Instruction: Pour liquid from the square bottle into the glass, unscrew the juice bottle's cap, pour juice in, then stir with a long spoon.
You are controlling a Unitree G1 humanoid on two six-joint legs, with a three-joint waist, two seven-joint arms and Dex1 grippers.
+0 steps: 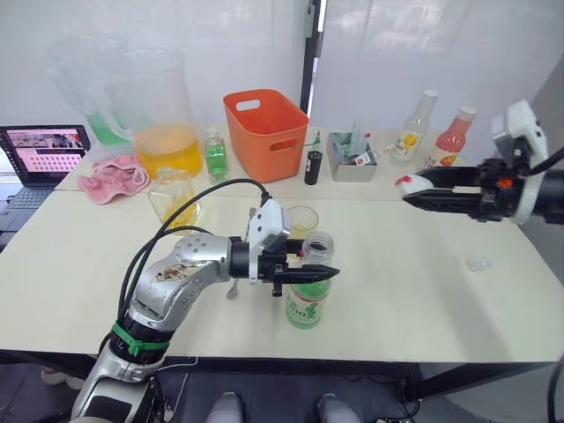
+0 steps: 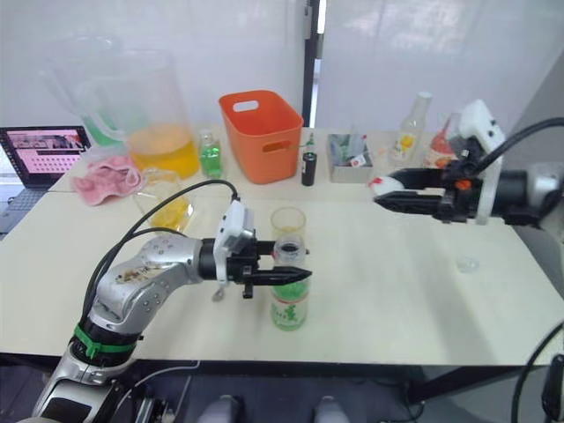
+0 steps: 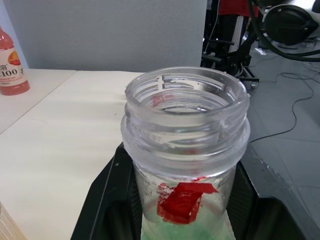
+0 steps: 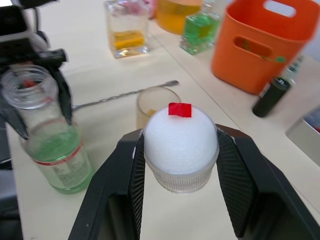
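The juice bottle (image 1: 307, 301) stands upright on the white table (image 1: 423, 300), its neck (image 3: 186, 117) open and uncapped. My left gripper (image 1: 326, 272) is shut on that neck from the left. Over the table's right side, my right gripper (image 1: 407, 189) is raised and shut on the white cap (image 4: 180, 145) with its red mark. Just behind the juice bottle is the glass (image 1: 302, 220), holding a little yellow liquid. The long spoon (image 4: 125, 94) lies flat beside it. Further left stands the square bottle (image 1: 174, 196) with yellow-orange liquid low inside.
Along the back are a huge pitcher (image 1: 163, 115), a slim green bottle (image 1: 216, 157), an orange basket (image 1: 264, 132), a black vial (image 1: 313, 166), a grey tray (image 1: 351, 160) and two labelled bottles (image 1: 414, 128). A pink cloth (image 1: 113, 176) and laptop (image 1: 44, 152) sit left. A small clear piece (image 1: 478, 262) lies right.
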